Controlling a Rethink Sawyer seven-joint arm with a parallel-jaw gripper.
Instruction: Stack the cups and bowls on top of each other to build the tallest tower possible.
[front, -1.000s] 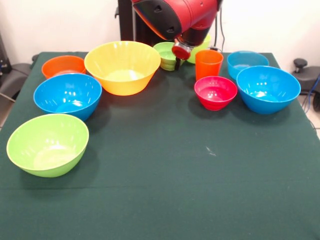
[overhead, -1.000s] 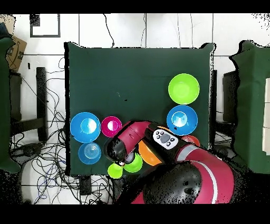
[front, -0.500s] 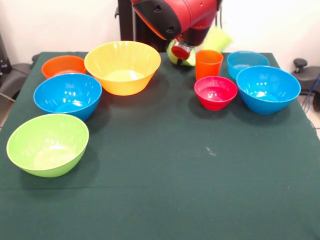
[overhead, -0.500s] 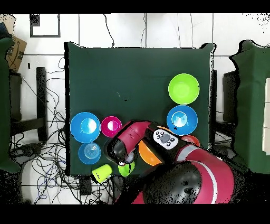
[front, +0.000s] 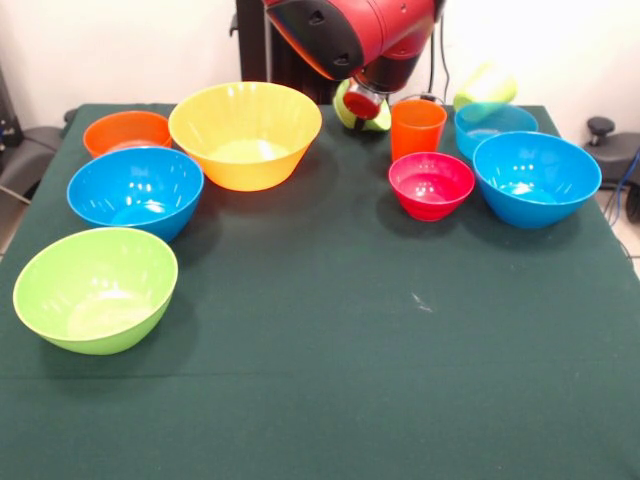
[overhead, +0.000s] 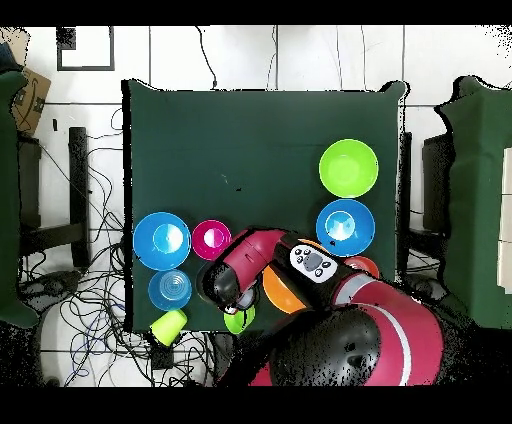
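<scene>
No tower is built yet: in the front view every bowl is seen standing single on the green surface (front: 330, 380). On the left, the lime bowl (front: 96, 289) is nearest, then a blue bowl (front: 135, 191), then the orange bowl (front: 127, 131) at the far edge, with the big yellow bowl (front: 245, 133) just beside them. On the right are the pink bowl (front: 431, 185), a large blue bowl (front: 536, 178) and a smaller blue bowl (front: 494, 122) behind it. The orange cup (front: 418, 127) stands upright just behind the pink bowl.

The yellow-green cup (front: 485, 87) is seen lying on its side at the far right corner, behind the smaller blue bowl; in the overhead view the same cup appears at the very edge of the surface or already past it. The small green bowl (front: 362, 112) is seen tipped up under the arm, at the far edge, partly hidden.

The pincer (front: 362, 104) is low at the far edge against this small bowl. Whether it is spread or pressed together cannot be told, because the arm's head covers it.

The main risk is judged to be at the far edge. The cup may roll off the surface and be lost for the tower. The tipped small bowl may be pushed off too, if the arm moves outward. The orange cup is near the arm and could be knocked over by a sideways move.
</scene>
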